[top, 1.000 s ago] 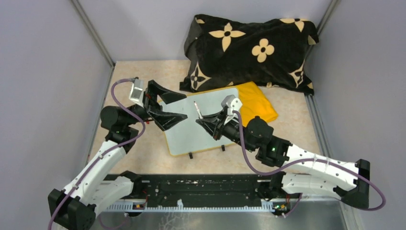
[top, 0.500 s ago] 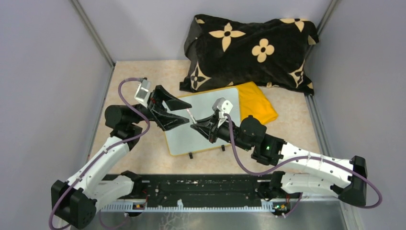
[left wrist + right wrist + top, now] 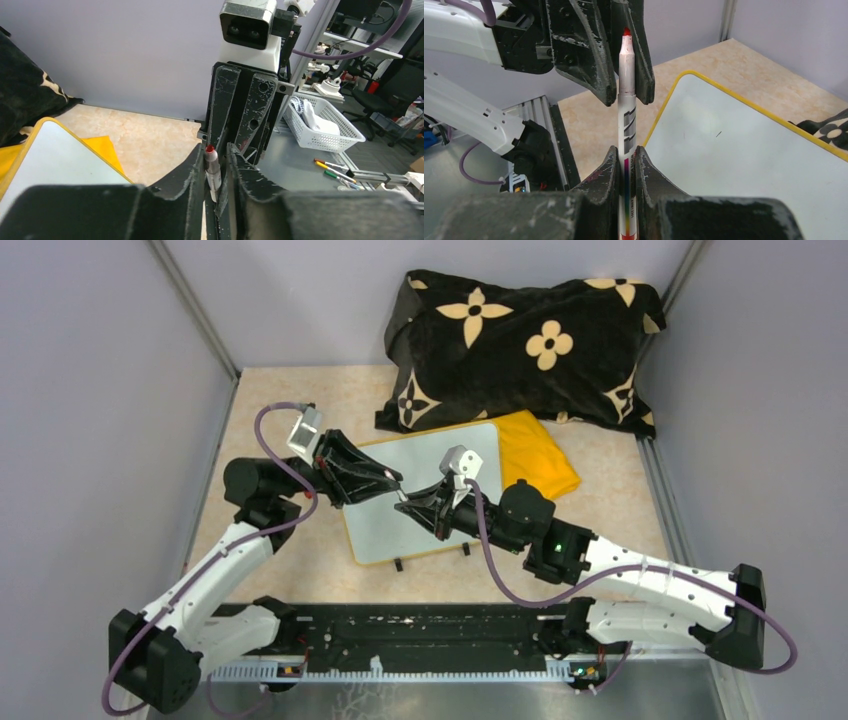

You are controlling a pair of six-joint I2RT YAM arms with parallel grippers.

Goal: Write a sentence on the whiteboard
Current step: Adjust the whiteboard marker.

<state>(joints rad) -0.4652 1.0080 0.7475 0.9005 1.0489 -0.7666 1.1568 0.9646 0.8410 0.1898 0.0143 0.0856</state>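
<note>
- Whiteboard flat on the tan table, mid-table, in front of both arms
- Its long axis runs left to right, with the right end swung a little away from the arm bases; the edge with the clip feet faces the bases
- The far right part of the board overlaps a yellow cloth, and a black flower-print pillow sits behind, by the back wall
- Right gripper is over the board with its jaws clamped tight on the barrel of a marker
- The marker stands roughly upright across the gripper's own line, bare red tip up, leaning a little to the back left and raised off the board
- Left gripper comes in from the board's left edge and meets it, its two fingers flanking the marker's tip end
- Those jaws stand narrow around the marker with only slim gaps; whether they actually pinch it, I can't tell
- Count: one whiteboard, two black clip feet, one marker, one cloth, one pillow, two grippers nose to nose above the board's left half
</note>
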